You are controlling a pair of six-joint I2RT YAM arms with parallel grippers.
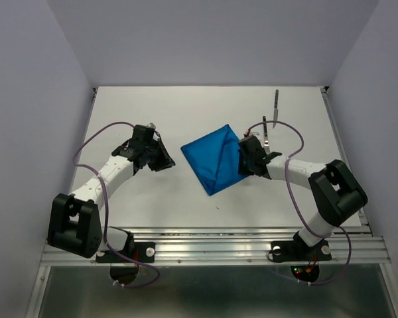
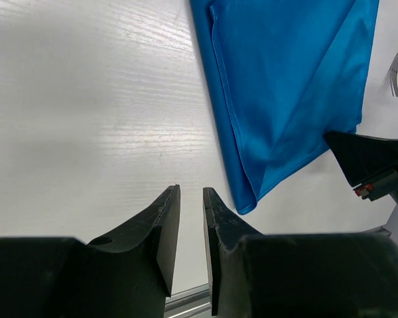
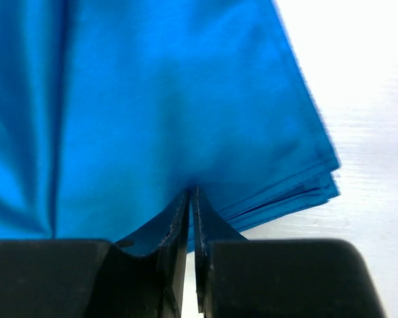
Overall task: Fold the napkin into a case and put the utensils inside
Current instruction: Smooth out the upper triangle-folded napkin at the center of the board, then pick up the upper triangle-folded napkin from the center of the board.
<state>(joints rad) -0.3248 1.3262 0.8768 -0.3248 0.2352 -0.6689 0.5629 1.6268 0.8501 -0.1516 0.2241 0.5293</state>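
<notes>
The bright royal-blue soft cloth napkin (image 1: 214, 159) lies on the white table (image 1: 152, 112), folded flat and turned so that it looks like a diamond from above. In the right wrist view several layers of cloth show stacked at its folded edge, and one long crease runs along its middle.

The right gripper (image 1: 244, 159) is at the right corner of the napkin. Its two black fingers (image 3: 176, 225) stand almost together, and the blue cloth lies flat under their tips, so they are holding nothing, just over the edge of the napkin. The rest of the cloth spreads away from the tips and fills most of that view.

The left gripper (image 1: 166, 162) is to the left of the napkin, near its left corner but not touching it. Its fingers (image 2: 166, 218) stand a little apart with only a narrow gap, and nothing is between them. Under them is bare table, and the near corner of the napkin lies just beside the tips on the right.

The small silver metal fork (image 1: 267, 137) lies just beyond the right corner of the napkin, close to the right gripper. The slim silver table knife with a dark handle (image 1: 276, 105) lies farther from the napkin on the same side, toward the back of the table. Both are apart from the cloth.
</notes>
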